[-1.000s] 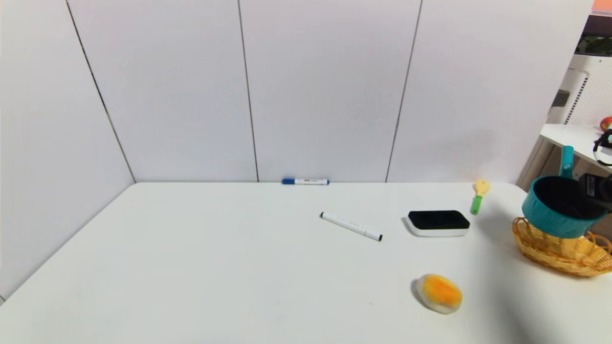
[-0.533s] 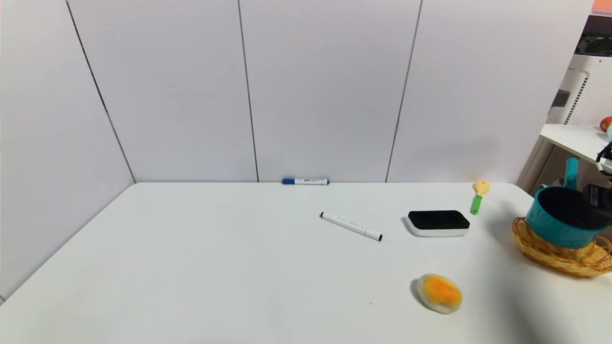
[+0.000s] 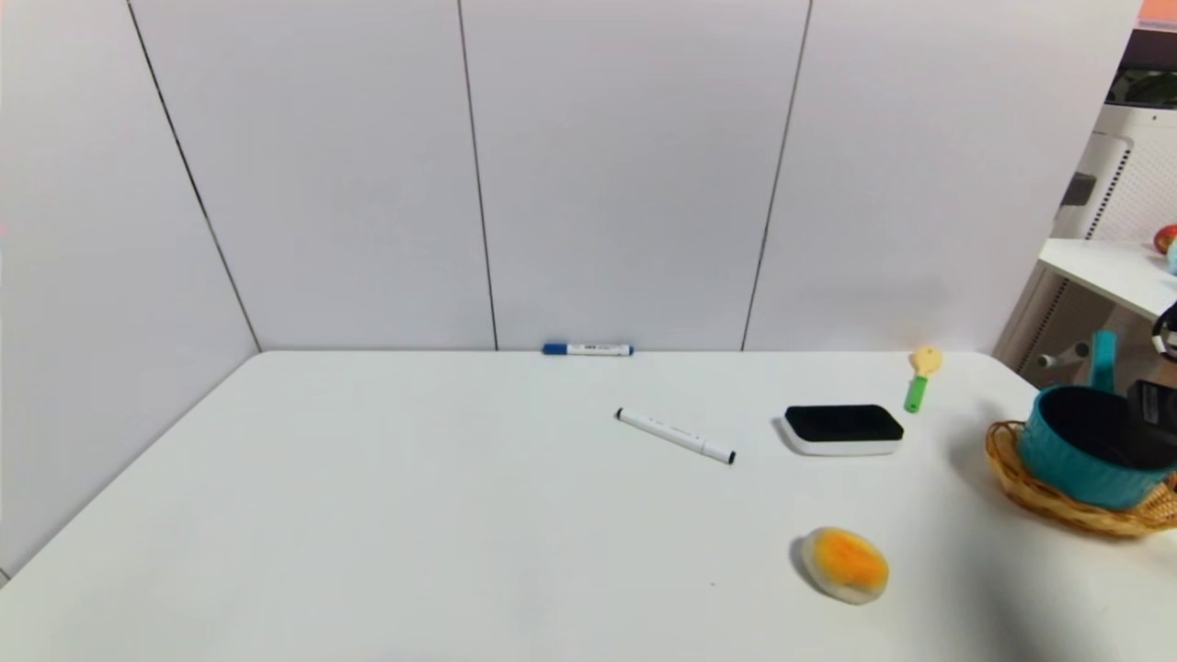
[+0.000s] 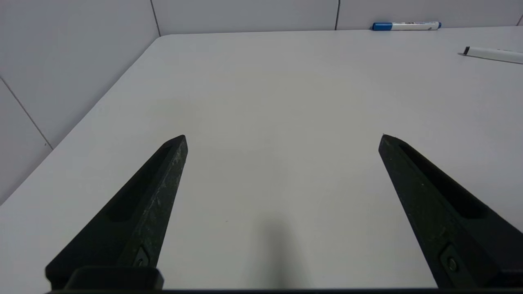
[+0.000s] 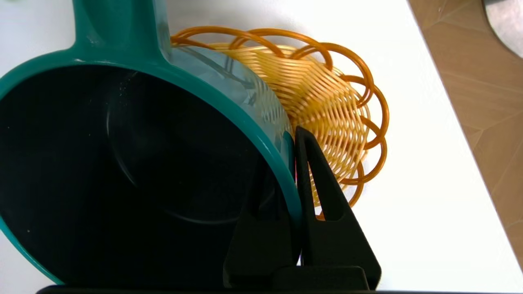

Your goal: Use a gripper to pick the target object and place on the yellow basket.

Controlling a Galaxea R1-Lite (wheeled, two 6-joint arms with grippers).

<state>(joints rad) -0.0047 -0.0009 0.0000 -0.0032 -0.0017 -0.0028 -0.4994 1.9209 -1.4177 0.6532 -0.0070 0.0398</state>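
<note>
Placement is the step in hand: your right gripper (image 5: 295,171) is clamped on the rim of the teal saucepan (image 3: 1085,455), one finger inside the dark bowl and one outside the wall, and the saucepan sits low in the yellow basket (image 3: 1039,492) at the right edge of the worktop (image 3: 460,515), handle pointing up and away. From the right wrist view the pan looks tilted against the weave, so you cannot tell whether its base is flat on the basket floor.

Next, judge that it wants a small further settling until the base bears, then a release and a straight lift clear of the looped rim, so the outer finger does not snag a loop and drag the basket.

Your left gripper (image 4: 282,171) hovers wide and empty above the bare near-left worktop, idle.

Count: one saucepan, one basket, two markers (blue-capped marker (image 3: 587,349) at the wall, black-capped marker (image 3: 676,436) mid-worktop), one board eraser (image 3: 843,428), one small yellow-and-green toy (image 3: 919,377), one orange-and-cream bun (image 3: 844,564).
</note>
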